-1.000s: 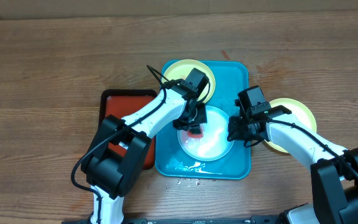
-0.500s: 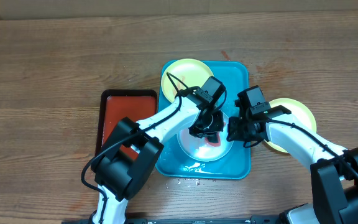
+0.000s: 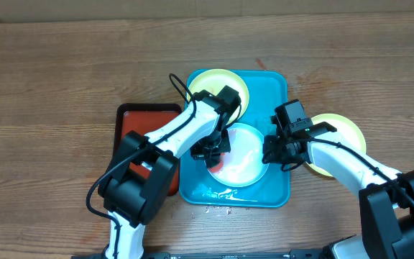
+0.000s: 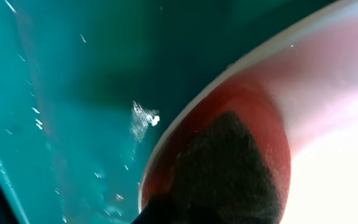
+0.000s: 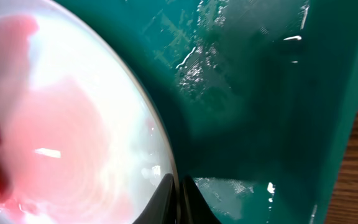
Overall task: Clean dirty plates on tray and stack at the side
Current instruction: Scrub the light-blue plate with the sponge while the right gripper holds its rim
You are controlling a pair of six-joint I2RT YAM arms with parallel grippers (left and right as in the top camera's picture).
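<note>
The turquoise tray point(image 3: 275, 108) holds a light blue-white plate point(image 3: 244, 160) in its middle and a pale yellow-green plate point(image 3: 214, 83) at its far left corner. A second yellow-green plate point(image 3: 340, 133) lies on the table to the right of the tray. My left gripper point(image 3: 214, 152) is shut on a red sponge with a dark scrub face point(image 4: 229, 168), pressed on the left rim of the blue-white plate point(image 4: 334, 87). My right gripper point(image 5: 179, 196) is shut on that plate's right rim point(image 5: 73, 124), with one finger on each side of it.
A red tray with a black rim point(image 3: 131, 122) lies left of the turquoise tray, partly under my left arm. Water and foam lie on the turquoise tray's floor point(image 5: 253, 112) and near its front edge point(image 3: 218, 193). Small drops spot the wooden table point(image 3: 218, 210).
My left gripper swept the sponge from the plate's left side across to its right, then back to the left rim. The right gripper has kept its hold on the rim.
</note>
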